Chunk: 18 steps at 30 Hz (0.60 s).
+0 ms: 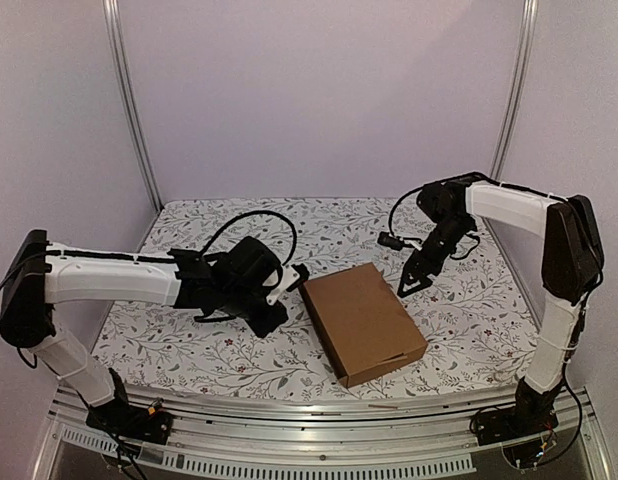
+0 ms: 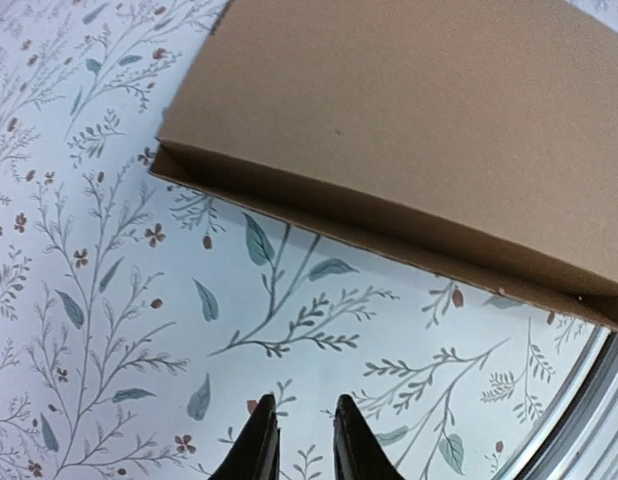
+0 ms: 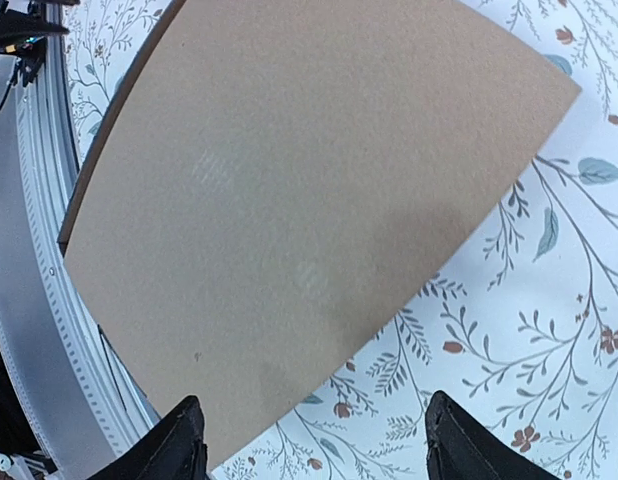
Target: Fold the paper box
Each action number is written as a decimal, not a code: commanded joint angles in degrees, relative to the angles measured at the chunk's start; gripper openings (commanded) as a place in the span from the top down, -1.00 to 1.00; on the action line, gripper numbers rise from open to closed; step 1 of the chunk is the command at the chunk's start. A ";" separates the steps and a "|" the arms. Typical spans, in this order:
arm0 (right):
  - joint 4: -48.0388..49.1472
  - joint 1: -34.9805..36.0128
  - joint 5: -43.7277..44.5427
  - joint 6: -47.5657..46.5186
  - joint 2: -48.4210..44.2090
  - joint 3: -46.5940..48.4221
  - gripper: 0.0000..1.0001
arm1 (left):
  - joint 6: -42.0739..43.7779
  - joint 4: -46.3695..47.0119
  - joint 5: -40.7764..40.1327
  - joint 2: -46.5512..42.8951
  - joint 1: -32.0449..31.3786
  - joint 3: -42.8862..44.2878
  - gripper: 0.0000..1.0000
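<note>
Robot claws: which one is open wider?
The right gripper, right of the paper box in the top view. Its fingers stand far apart, while the left gripper has fingers nearly together, with only a thin gap.

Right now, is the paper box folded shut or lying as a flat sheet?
Folded shut: the paper box sits as a shallow closed box, lid flat on top, with a raised side wall visible in the left wrist view.
</note>
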 commanded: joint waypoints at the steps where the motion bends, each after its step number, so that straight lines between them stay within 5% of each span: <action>1: -2.12 -3.34 1.06 -5.07 -4.31 -5.17 -0.45 | -5.42 -0.82 0.29 -2.87 -8.12 -4.83 0.63; 9: -1.07 -9.43 9.58 -13.75 -6.16 -8.55 -0.10 | -7.88 0.46 0.96 7.57 -19.33 1.28 0.75; 18: 6.99 -4.11 19.43 -20.28 -5.35 -19.15 0.30 | -6.49 1.18 1.74 16.54 -22.55 9.49 0.77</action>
